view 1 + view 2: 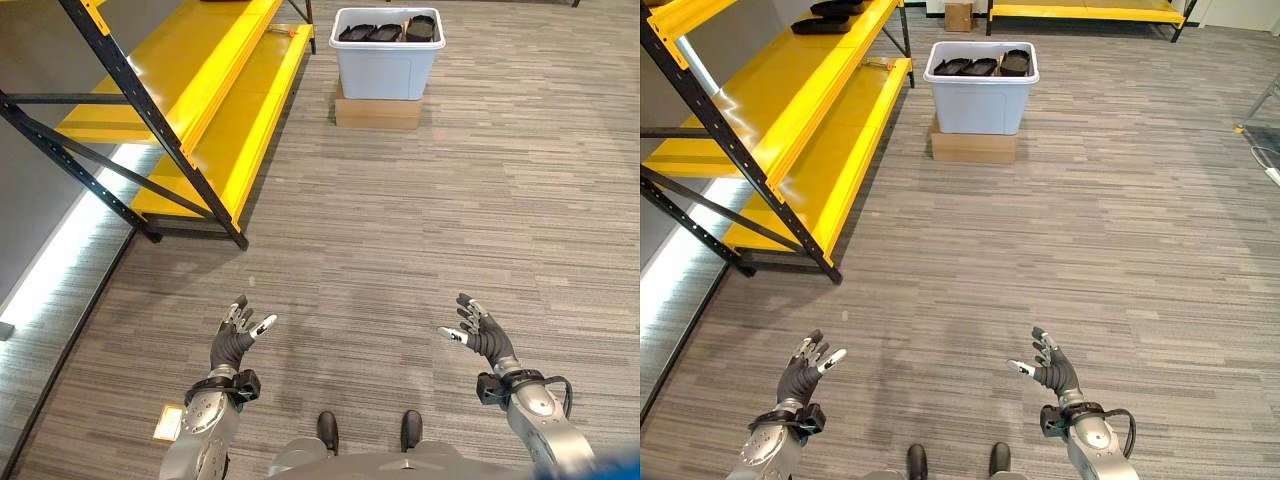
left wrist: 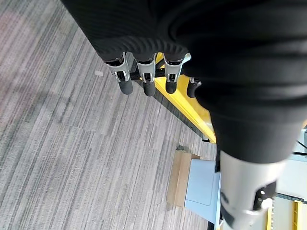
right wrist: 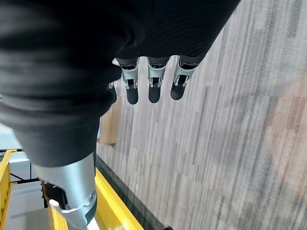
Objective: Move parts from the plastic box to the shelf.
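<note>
Both my left hand [image 1: 237,338] and right hand [image 1: 481,335] are spread and empty, well short of the plastic box [image 1: 386,52], so I'd walk up square before reaching for what look like dark parts [image 1: 385,32] inside.

Open floor [image 1: 400,230] to plastic box [image 1: 387,65]; shelf [image 1: 215,110] flanks left.

Grey striped carpet floor [image 1: 420,220] underfoot; a flat cardboard box [image 1: 377,111] rests on it with the pale plastic box [image 1: 386,62] on top; the yellow shelf [image 1: 215,90] stands at left; dark parts [image 1: 830,15] on its upper board.
</note>
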Robot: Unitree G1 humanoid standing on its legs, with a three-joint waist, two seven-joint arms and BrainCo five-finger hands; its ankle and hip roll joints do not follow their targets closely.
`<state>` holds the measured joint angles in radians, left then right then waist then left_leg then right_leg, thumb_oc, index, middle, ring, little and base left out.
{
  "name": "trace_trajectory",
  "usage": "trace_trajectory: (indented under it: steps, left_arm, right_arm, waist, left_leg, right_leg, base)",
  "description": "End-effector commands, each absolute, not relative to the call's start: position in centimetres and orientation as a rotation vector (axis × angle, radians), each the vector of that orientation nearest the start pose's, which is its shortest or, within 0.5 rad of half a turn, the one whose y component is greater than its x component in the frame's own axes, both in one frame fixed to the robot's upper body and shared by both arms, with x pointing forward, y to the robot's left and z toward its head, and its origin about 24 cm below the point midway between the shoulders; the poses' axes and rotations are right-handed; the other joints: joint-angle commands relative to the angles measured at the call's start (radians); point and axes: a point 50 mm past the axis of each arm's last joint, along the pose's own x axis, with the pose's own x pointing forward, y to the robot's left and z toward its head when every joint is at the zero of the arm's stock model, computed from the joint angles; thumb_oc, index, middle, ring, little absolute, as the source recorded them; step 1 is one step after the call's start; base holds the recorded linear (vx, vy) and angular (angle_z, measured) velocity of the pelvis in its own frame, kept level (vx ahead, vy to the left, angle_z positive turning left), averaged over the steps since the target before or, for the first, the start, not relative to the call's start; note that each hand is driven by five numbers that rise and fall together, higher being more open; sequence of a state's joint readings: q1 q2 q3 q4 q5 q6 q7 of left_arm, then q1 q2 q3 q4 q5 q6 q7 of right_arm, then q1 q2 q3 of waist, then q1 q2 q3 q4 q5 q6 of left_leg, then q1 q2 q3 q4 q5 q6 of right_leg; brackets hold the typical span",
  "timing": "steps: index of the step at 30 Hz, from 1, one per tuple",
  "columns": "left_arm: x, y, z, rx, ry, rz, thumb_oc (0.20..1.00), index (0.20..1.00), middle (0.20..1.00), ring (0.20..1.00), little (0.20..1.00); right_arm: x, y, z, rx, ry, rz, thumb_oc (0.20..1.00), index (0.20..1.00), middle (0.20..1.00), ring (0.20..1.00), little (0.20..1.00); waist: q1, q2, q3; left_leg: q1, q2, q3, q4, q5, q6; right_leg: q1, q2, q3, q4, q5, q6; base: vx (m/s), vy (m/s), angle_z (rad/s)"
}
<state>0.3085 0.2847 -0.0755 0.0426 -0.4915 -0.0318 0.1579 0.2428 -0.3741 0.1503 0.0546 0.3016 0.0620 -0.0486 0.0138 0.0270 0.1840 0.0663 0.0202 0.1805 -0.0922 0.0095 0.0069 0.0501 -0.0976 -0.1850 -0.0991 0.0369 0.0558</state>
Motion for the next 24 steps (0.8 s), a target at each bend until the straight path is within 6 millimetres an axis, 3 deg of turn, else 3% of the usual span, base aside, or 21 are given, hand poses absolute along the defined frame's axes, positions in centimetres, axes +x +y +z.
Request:
trace_trajectory:
  steps: [1,24]
  left_arm:
    - [18.72,22.21,-1.42,-0.200,0.260,0.230,1.000,1.000,1.000,1.000,1.000]
    - [18.71,22.42,-1.57,-0.151,0.275,0.225,1.000,1.000,1.000,1.000,1.000]
  right_arm:
    - [19.82,-20.98,-1.07,-0.084,0.318,0.021,1.000,1.000,1.000,1.000,1.000]
    - [19.88,-20.81,-1.06,-0.062,0.317,0.016,1.000,1.000,1.000,1.000,1.000]
  waist:
    - [-0.010,0.000,-0.043]
    - [-0.014,0.000,-0.047]
  left_leg:
    - [0.009,0.109,-0.061,0.005,0.011,-0.126]
    - [0.024,0.109,-0.055,0.005,0.001,-0.121]
  right_leg:
    - [0.070,-0.065,-0.039,0.012,-0.066,0.084]
    - [0.083,-0.068,-0.042,0.012,-0.075,0.083]
  base:
    - [0.00,0.000,0.00]
    - [0.00,0.000,0.00]
